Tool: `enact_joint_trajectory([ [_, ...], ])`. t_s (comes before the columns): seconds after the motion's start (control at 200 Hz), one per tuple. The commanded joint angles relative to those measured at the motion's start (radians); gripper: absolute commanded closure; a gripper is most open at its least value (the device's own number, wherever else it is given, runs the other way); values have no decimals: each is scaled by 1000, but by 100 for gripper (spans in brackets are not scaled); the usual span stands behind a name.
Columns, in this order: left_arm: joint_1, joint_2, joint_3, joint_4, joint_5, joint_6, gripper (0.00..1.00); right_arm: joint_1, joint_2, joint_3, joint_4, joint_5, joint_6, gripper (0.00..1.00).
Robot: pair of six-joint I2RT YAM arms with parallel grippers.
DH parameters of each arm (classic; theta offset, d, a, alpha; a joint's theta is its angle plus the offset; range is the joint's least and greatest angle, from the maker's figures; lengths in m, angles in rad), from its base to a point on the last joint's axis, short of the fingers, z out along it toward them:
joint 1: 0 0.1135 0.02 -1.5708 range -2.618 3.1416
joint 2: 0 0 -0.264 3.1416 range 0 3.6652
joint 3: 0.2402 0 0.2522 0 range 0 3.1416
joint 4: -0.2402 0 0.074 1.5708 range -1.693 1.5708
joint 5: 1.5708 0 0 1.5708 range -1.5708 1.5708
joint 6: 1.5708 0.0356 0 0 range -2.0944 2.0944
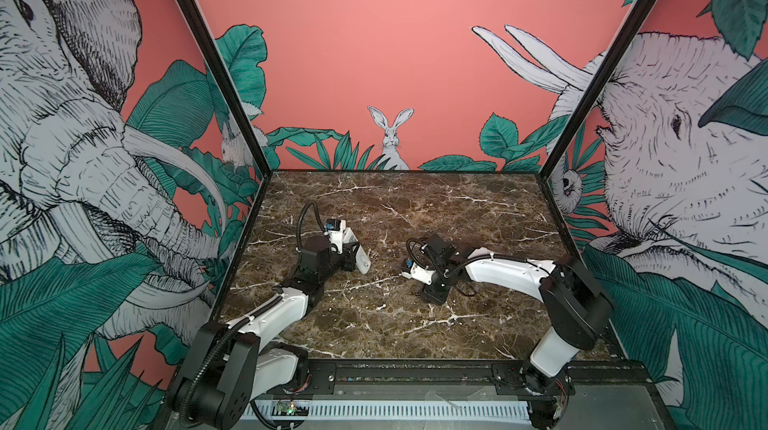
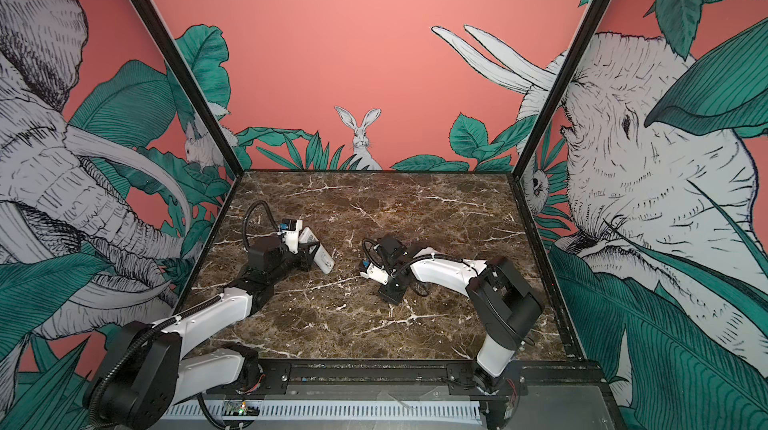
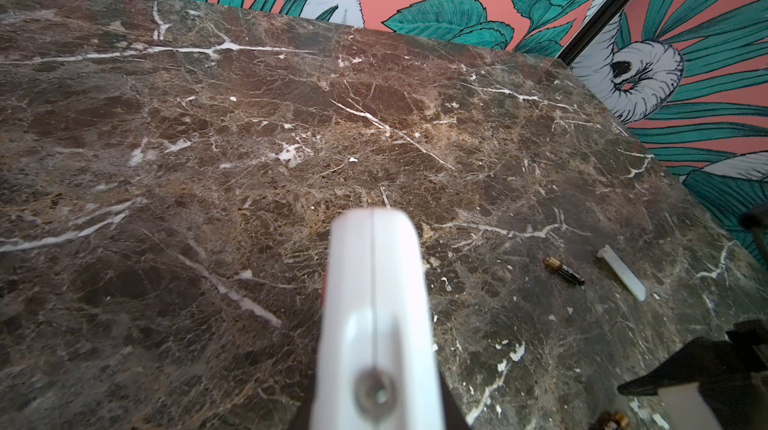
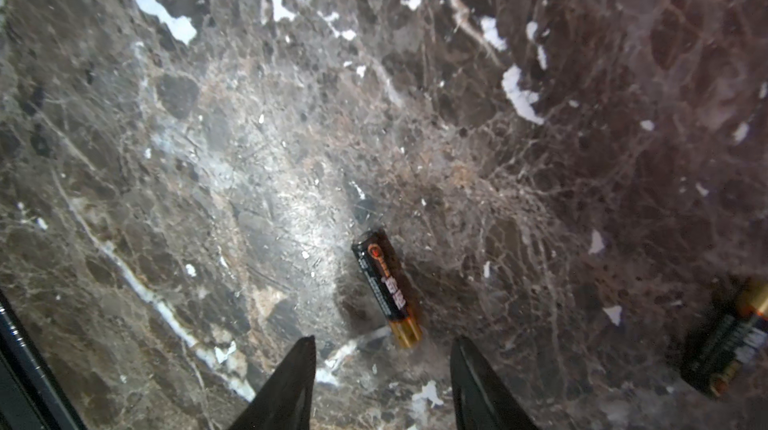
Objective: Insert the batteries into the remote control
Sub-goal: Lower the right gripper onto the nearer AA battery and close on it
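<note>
The remote control (image 1: pixel 362 261) (image 2: pixel 327 262) is a slim white bar, tilted, with my left gripper (image 1: pixel 351 253) shut around its middle on the left of the table. In the left wrist view the remote control (image 3: pixel 374 303) fills the centre with its plain white side showing. My right gripper (image 4: pixel 383 342) hovers low over the marble, open and empty. One of the batteries (image 4: pixel 386 288), dark with a brassy end, lies flat just ahead of its fingertips. A second one (image 4: pixel 731 344) lies off to the side. In both top views the right gripper (image 1: pixel 405 274) sits near the table's middle.
A small white plastic strip (image 3: pixel 623 272) lies on the marble table (image 1: pixel 415 332) beside one battery (image 3: pixel 565 272). Black frame posts and printed walls close in the table on three sides. A black rail runs along the front edge.
</note>
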Motion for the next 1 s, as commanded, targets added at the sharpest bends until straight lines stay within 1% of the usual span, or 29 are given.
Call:
enact_joint_trajectory([
  [0.0, 2, 6, 18, -50, 11, 5, 100, 10, 20, 8, -20, 31, -48, 51],
  [0.665, 2, 5, 18, -51, 9, 3, 100, 25, 96, 66, -57, 69, -81, 60],
  [0.93, 2, 3, 15, -51, 6, 5, 100, 44, 105, 81, -60, 49, -91, 65],
  [0.995, 2, 2, 17, -51, 6, 5, 100, 48, 113, 87, -62, 49, -90, 67],
])
